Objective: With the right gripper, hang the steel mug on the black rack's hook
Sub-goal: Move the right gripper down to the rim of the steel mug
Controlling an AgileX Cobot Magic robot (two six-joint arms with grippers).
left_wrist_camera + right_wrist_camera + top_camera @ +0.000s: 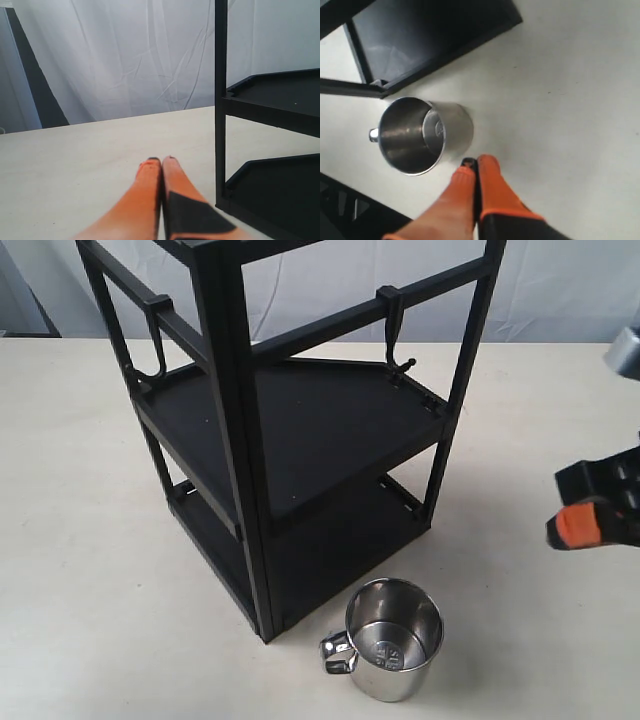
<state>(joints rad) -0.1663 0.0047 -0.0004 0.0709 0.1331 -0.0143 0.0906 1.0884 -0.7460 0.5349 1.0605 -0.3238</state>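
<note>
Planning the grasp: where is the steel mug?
In the exterior view, the steel mug stands upright on the table, bottom centre, beside the black rack's front corner post.

The table (90, 540) is big, flat and pale cream, with a few tiny dark specks on it. Two things stand right on it.

One is the black rack (290, 440). It is tall, with thin square legs, and its legs rest on the table top. It has two flat shelves, one above the other.

The other is the steel mug (393, 652). It stands upright just beside the rack's front corner leg, close but not touching it. Its open top faces up, and you can see its shiny bottom inside. Its handle (337, 654) points toward the rack's side.
</note>
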